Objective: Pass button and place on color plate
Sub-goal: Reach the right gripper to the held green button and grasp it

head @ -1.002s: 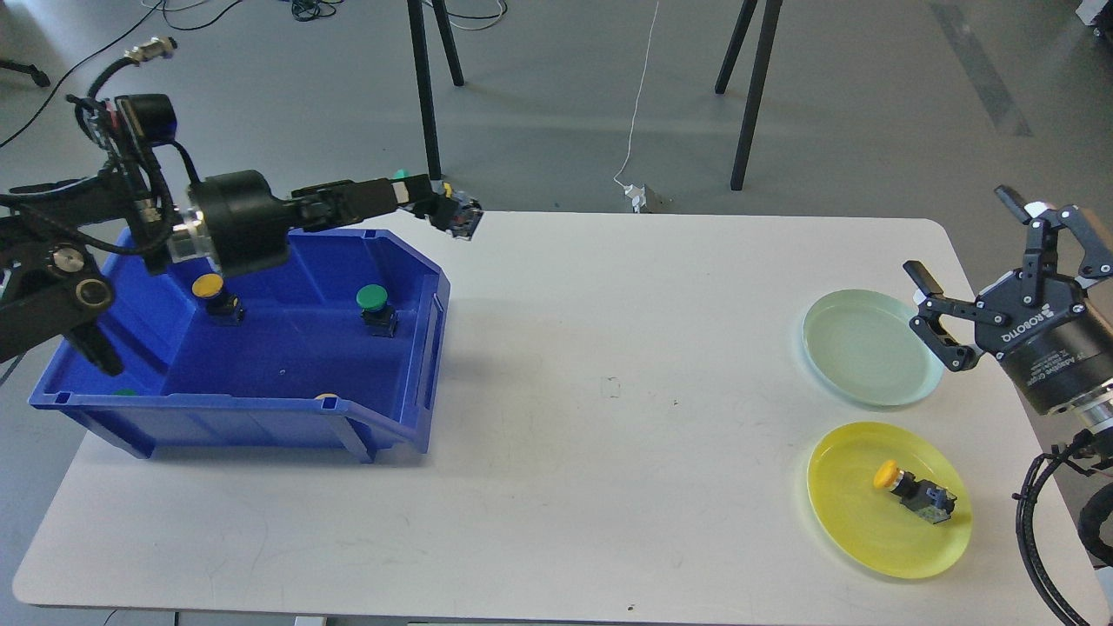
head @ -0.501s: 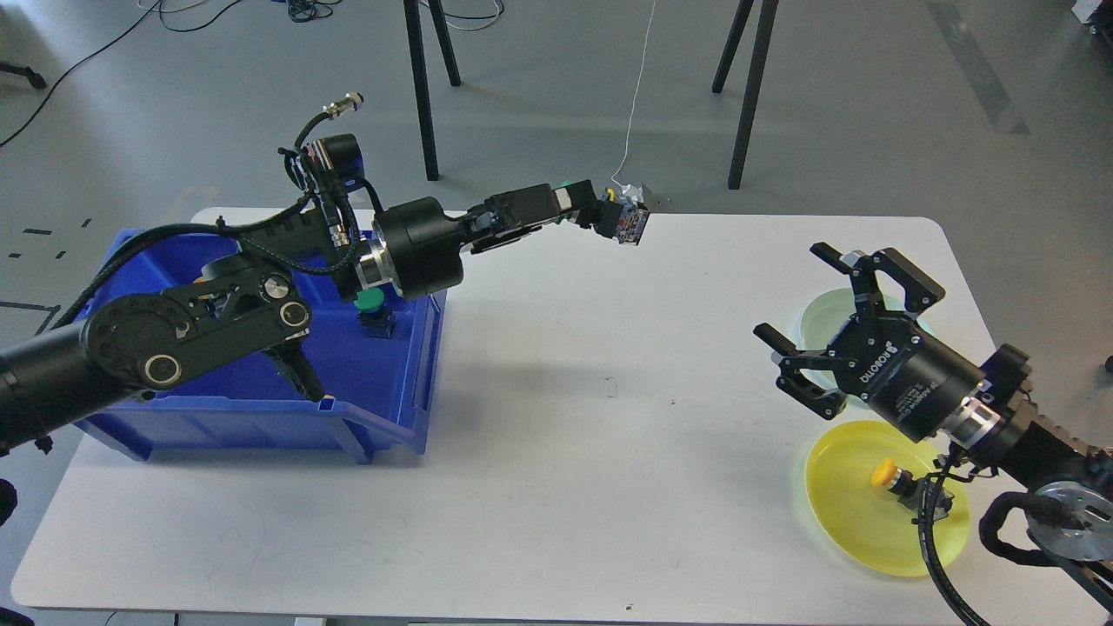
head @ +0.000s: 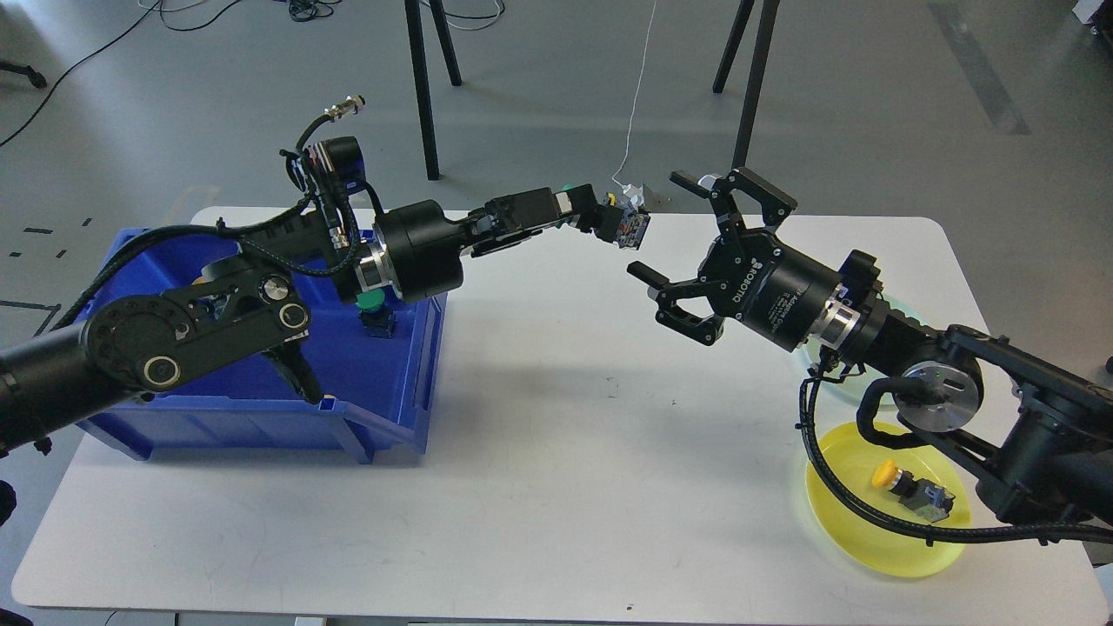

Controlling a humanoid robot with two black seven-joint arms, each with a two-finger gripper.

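My left gripper (head: 613, 219) is shut on a green button (head: 628, 228) and holds it in the air over the far middle of the table; its green cap peeks out behind the fingers. My right gripper (head: 674, 239) is open, its fingers spread wide, a short way right of the held button and not touching it. A yellow button (head: 904, 483) lies on the yellow plate (head: 848, 522) at the front right. The green plate (head: 904, 309) is mostly hidden behind my right arm.
A blue bin (head: 383, 409) stands at the left with a green button (head: 374, 306) in it; my left arm covers much of the bin. Stand legs and cables are on the floor beyond the table's far edge.
My right arm has swung left from above the plates to just right of the held button, gripper still open. My left gripper has nearly stopped after carrying the button right from the bin.
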